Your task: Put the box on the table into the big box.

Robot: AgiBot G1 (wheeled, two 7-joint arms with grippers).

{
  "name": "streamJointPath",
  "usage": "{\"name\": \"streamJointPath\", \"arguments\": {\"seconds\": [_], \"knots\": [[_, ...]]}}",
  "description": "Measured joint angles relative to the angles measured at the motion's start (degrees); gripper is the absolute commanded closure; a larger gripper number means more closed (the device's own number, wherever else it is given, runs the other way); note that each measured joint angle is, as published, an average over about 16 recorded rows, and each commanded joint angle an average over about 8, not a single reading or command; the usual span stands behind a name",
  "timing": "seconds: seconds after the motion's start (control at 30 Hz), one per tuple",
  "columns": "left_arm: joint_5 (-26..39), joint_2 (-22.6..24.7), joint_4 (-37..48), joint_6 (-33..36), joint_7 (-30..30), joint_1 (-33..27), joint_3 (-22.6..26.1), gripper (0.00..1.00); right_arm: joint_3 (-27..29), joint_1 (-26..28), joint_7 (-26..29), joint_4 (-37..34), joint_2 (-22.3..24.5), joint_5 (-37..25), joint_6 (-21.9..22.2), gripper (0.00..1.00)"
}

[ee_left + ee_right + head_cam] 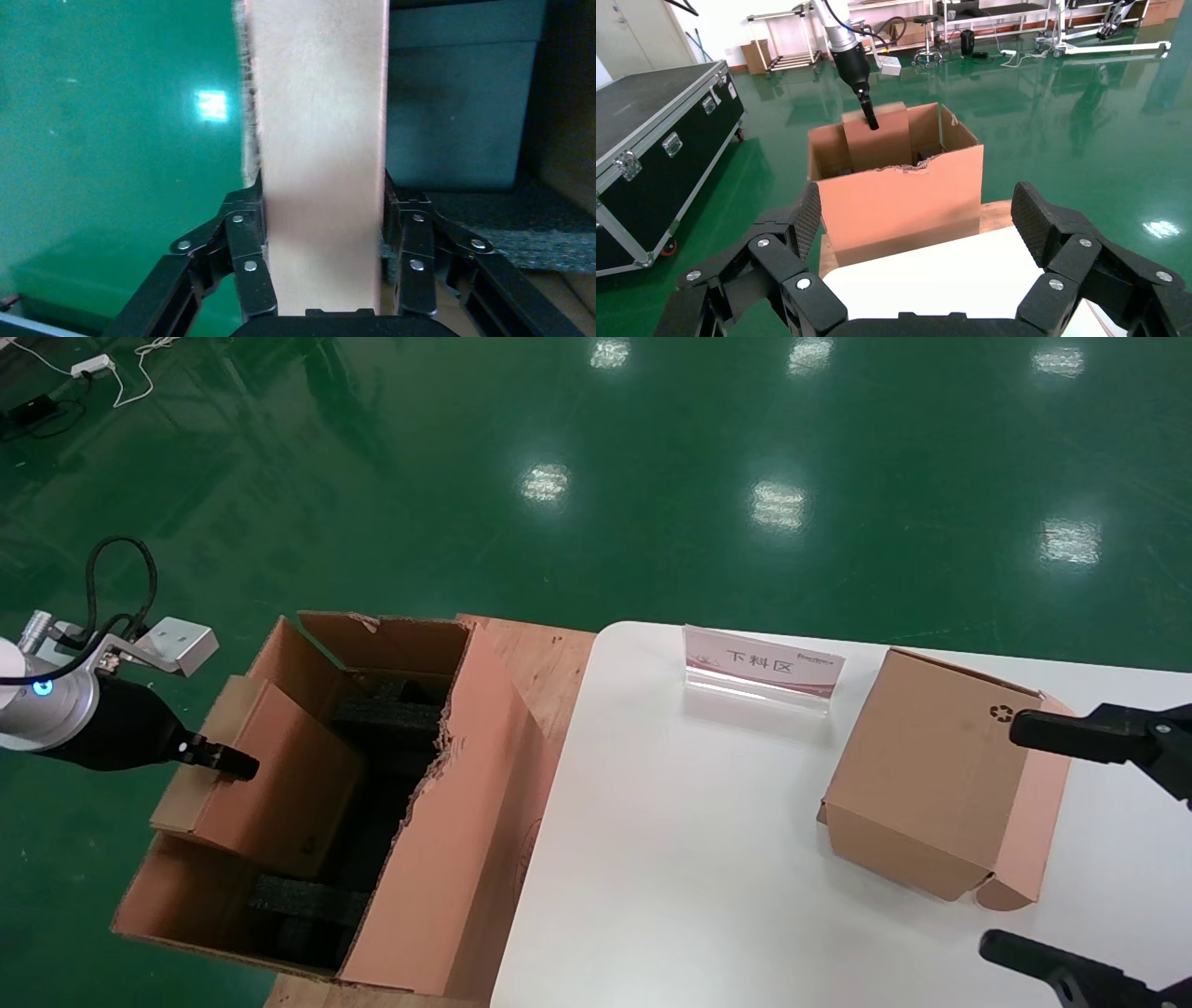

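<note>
My left gripper (pixel 233 764) (pixel 321 193) is opening at the top edge of the box (pixel 279 775) (pixel 316 105), a slim pinkish-brown carton. The box stands upright inside the big box (pixel 466 822), against that carton's left wall. Black foam blocks (pixel 386 714) lie in the big box beside and under it. The right wrist view shows the same box (pixel 877 140) standing in the big box (pixel 905 203), with the left gripper (pixel 866 116) on it. My right gripper (pixel 1004 836) (pixel 916 210) hangs open and empty over the right side of the white table (pixel 698 850).
A chunkier brown box (pixel 931 775) with rounded flap tabs sits on the table near my right fingers. A clear sign stand (pixel 759 672) stands at the table's far edge. The big box rests on a wooden pallet (pixel 540 645). A black flight case (pixel 652 140) stands on the green floor.
</note>
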Motion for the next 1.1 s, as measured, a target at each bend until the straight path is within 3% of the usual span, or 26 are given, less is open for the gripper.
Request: {"name": "streamJointPath", "arguments": {"seconds": [0.63, 1.1], "knots": [[-1.9, 0.3, -0.7, -0.5, 3.2, -0.6, -1.3, 0.0, 0.0, 0.0, 0.0, 0.0, 0.0, 0.0, 0.0, 0.0], [-12.9, -2.4, -8.4, -3.1, 19.7, -1.6, -6.3, 0.0, 0.0, 0.0, 0.0, 0.0, 0.0, 0.0, 0.0, 0.0]]}}
